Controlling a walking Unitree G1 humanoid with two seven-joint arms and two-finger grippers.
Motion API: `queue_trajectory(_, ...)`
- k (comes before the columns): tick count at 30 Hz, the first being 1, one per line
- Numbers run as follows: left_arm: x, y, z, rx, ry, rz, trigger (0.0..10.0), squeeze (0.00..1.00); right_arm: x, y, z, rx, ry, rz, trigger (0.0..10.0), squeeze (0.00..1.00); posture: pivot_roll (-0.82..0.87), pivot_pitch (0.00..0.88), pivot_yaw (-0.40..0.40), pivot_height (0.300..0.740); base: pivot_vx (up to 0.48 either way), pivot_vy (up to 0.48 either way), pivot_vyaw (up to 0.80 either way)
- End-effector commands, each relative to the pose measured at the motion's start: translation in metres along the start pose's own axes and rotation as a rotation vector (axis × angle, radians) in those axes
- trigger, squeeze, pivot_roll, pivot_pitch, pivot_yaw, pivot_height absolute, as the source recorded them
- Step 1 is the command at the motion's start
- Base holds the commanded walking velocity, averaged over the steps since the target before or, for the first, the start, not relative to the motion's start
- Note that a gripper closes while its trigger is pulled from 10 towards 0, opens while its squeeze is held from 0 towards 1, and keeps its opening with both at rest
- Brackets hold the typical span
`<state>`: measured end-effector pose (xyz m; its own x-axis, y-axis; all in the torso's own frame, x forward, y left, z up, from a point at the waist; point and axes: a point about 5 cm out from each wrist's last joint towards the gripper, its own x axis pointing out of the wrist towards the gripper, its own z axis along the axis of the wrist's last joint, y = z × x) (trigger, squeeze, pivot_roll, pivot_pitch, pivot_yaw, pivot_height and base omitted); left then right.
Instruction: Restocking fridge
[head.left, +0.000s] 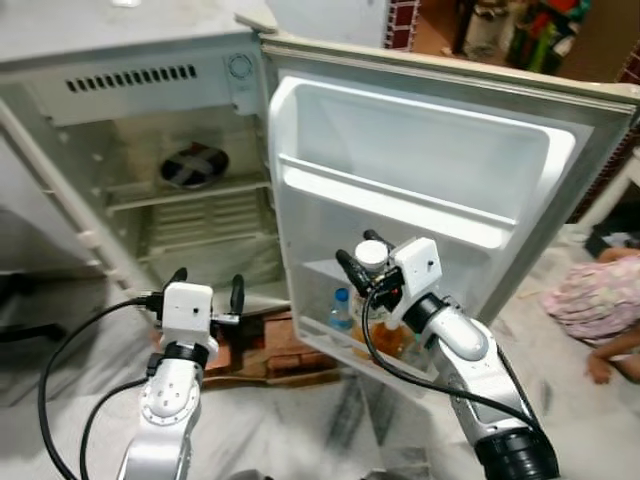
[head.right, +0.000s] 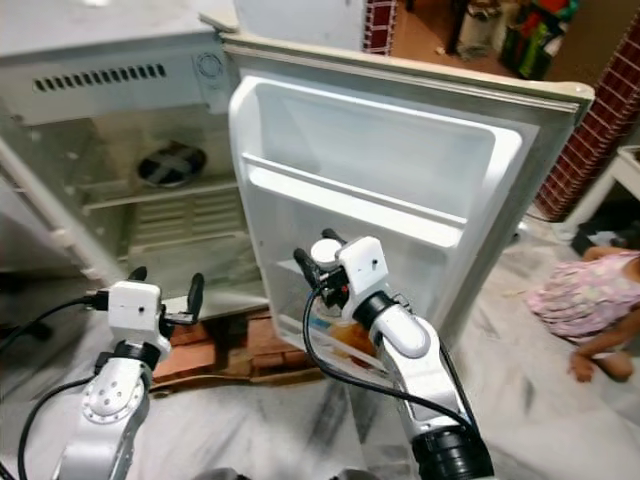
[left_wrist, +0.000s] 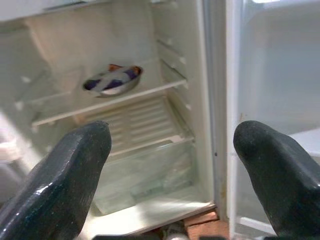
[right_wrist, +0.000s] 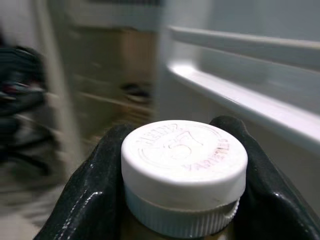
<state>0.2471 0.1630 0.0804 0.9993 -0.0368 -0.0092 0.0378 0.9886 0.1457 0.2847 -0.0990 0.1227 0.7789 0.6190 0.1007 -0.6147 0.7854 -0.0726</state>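
The right arm is bent at the elbow and reached forward and up toward the open fridge door, its wrist angled toward the door's lower shelf. The right gripper is closed on the white cap of a bottle, a black finger pressed to each side; the amber bottle is held just over the lower door shelf, beside a small blue-capped bottle standing there. The left arm is raised straight before the fridge, and the left gripper is held with its fingers spread wide and empty, pointed at the compartment. A bowl sits on an inner shelf.
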Motion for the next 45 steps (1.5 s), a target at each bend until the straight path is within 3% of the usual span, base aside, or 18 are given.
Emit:
queue_trajectory(1, -0.003, 0.004, -0.002, 0.01, 0.009, 0.008, 10.0, 0.0, 0.011, 0.001, 0.028, 0.012, -0.11, 0.029, 10.0, 0.0, -0.05, 0.072, 0.022, 0.74, 0.0, 0.0, 0.0)
queue_trajectory(8, -0.002, 0.003, -0.002, 0.01, 0.009, 0.007, 10.0, 0.0, 0.028, -0.01, 0.068, 0.034, -0.229, 0.022, 10.0, 0.0, -0.04, 0.071, 0.02, 0.74, 0.0, 0.0, 0.0)
queue_trajectory(12, -0.001, 0.003, -0.002, 0.013, 0.011, 0.007, 10.0, 0.0, 0.035, -0.016, 0.098, -0.123, -0.345, -0.024, 10.0, 0.0, -0.04, 0.069, 0.019, 0.74, 0.0, 0.0, 0.0)
queue_trajectory(19, 0.0, 0.001, -0.001, 0.02, 0.006, 0.009, 10.0, 0.0, 0.041, -0.043, 0.133, -0.193, -0.437, -0.236, 10.0, 0.0, -0.04, 0.068, 0.017, 0.74, 0.0, 0.0, 0.0)
queue_trajectory(25, 0.001, -0.001, -0.001, 0.023, 0.004, 0.005, 10.0, 0.0, 0.037, -0.061, 0.133, -0.295, -0.411, -0.353, 10.0, 0.0, -0.04, 0.068, 0.018, 0.74, 0.0, 0.0, 0.0)
queue_trajectory(33, 0.004, -0.003, 0.0, 0.028, 0.004, -0.001, 10.0, 0.0, 0.028, -0.08, 0.11, -0.384, -0.309, -0.482, 10.0, 0.0, -0.04, 0.07, 0.02, 0.74, 0.0, 0.0, 0.0)
queue_trajectory(36, 0.004, -0.004, 0.0, 0.029, 0.004, -0.003, 10.0, 0.0, 0.028, -0.08, 0.107, -0.386, -0.293, -0.486, 10.0, 0.0, -0.04, 0.07, 0.02, 0.74, 0.0, 0.0, 0.0)
queue_trajectory(41, 0.002, -0.004, -0.004, 0.043, 0.021, 0.003, 10.0, 0.0, 0.029, -0.087, 0.084, -0.355, -0.169, -0.486, 10.0, 0.0, -0.04, 0.07, 0.02, 0.74, 0.0, 0.0, 0.0)
queue_trajectory(42, 0.002, -0.004, -0.004, 0.043, 0.024, 0.0, 10.0, 0.0, 0.029, -0.089, 0.082, -0.333, -0.155, -0.486, 10.0, 0.76, -0.04, 0.072, 0.023, 0.74, 0.0, 0.0, 0.0)
queue_trajectory(44, 0.002, -0.005, -0.005, 0.044, 0.024, -0.002, 10.0, 0.0, 0.029, -0.09, 0.081, -0.334, -0.147, -0.489, 10.0, 0.76, -0.04, 0.072, 0.023, 0.74, 0.0, 0.0, 0.0)
queue_trajectory(45, 0.002, -0.005, -0.005, 0.044, 0.025, -0.003, 10.0, 0.0, 0.029, -0.091, 0.081, -0.333, -0.144, -0.492, 10.0, 1.0, -0.04, 0.073, 0.022, 0.74, 0.0, 0.0, 0.0)
